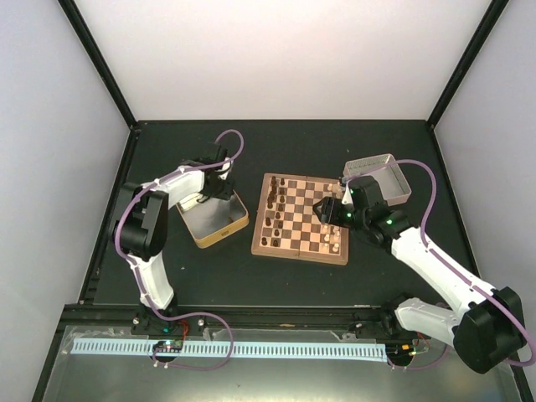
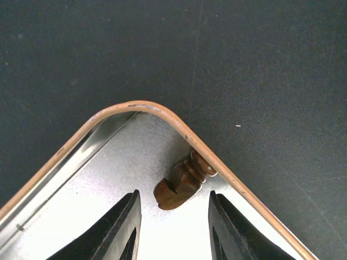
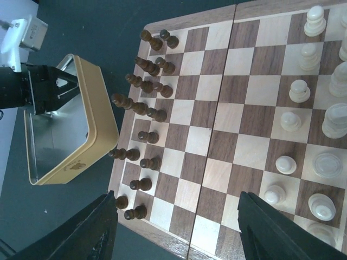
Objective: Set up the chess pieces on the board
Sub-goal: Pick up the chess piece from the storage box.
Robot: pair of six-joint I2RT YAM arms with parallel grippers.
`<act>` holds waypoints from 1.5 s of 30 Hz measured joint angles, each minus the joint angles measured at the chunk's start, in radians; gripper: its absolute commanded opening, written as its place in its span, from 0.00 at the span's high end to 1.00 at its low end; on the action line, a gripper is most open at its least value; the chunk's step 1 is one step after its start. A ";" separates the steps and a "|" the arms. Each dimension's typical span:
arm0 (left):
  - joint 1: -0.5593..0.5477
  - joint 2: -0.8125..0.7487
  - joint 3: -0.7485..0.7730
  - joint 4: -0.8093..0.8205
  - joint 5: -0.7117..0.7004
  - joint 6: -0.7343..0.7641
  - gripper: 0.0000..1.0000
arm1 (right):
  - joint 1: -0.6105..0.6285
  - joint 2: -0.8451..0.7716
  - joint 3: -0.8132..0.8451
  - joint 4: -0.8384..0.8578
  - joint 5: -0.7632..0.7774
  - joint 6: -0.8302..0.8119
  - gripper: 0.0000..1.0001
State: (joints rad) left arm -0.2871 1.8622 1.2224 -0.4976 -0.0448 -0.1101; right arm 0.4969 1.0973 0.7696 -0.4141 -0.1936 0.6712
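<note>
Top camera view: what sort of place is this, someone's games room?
Probably a robot test booth: plain white walls and black frame posts enclose a dark table holding a checkered wooden chessboard, with white robot arms, left and right, bolted at its near edge.

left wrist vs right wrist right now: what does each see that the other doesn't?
Left wrist only: a dark brown wooden chess piece lying on its side in a corner of the gold metal tin, between the fingers of the open left hand. Right wrist only: the square checkered wooden chessboard, dark pieces standing along one side, pale cream pieces along the other, the open right hand. Both: that tin and the left hand.
</note>
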 measured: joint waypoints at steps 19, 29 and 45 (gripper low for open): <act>0.031 0.130 0.118 -0.076 0.070 0.285 0.64 | 0.000 0.002 0.032 -0.031 -0.002 0.005 0.39; 0.031 0.127 0.107 -0.055 0.128 0.393 0.91 | 0.000 0.010 0.036 -0.033 -0.003 0.008 0.39; 0.031 -0.027 0.005 -0.063 0.192 0.403 0.98 | 0.007 0.055 0.037 -0.008 -0.068 0.014 0.32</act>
State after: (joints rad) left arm -0.2565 1.8355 1.2274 -0.5606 0.1474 0.2932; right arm 0.5037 1.1526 0.8070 -0.4221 -0.2615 0.6853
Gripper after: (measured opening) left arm 0.158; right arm 0.642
